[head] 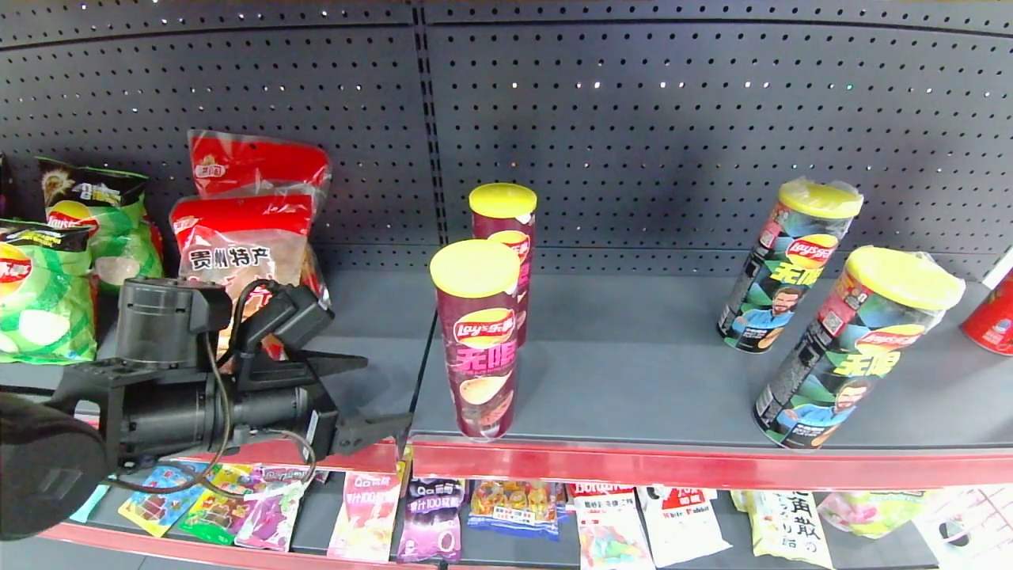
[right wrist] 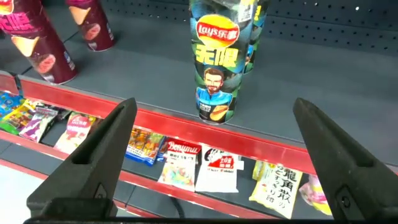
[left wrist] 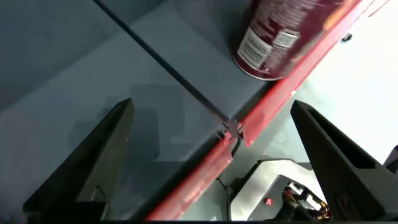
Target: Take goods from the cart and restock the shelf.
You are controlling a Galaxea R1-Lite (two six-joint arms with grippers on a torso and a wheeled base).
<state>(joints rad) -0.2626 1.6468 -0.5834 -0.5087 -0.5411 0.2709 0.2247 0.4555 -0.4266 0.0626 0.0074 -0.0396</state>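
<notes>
Dark pegboard backs a grey shelf (head: 633, 372) with a red front lip, seen from my head camera. At far left, green chip bags (head: 47, 277) lean against the board, with red snack bags (head: 245, 229) beside them. My left gripper (head: 385, 393) hangs at the shelf's front edge just right of those bags, its two black fingers spread wide with nothing between them. Just to its right a maroon can (head: 479, 340) with a yellow lid stands upright near the lip, and a second maroon can (head: 504, 237) stands behind it. Farther right, well apart from these, two blue-green cans (head: 859, 348) with yellow lids stand on the shelf, one near the front and one nearer the board. A red can (head: 989, 321) shows at the far right edge. My right gripper (right wrist: 214, 109) faces the front blue-green can from off the shelf, fingers apart and empty. Below, a lower shelf holds a row of small candy packets (head: 506, 514). With both grippers empty and several cans already standing, I judge I am between placements. The next move calls for drawing the left arm away without clipping the maroon can, then turning to the cart for another item.
</notes>
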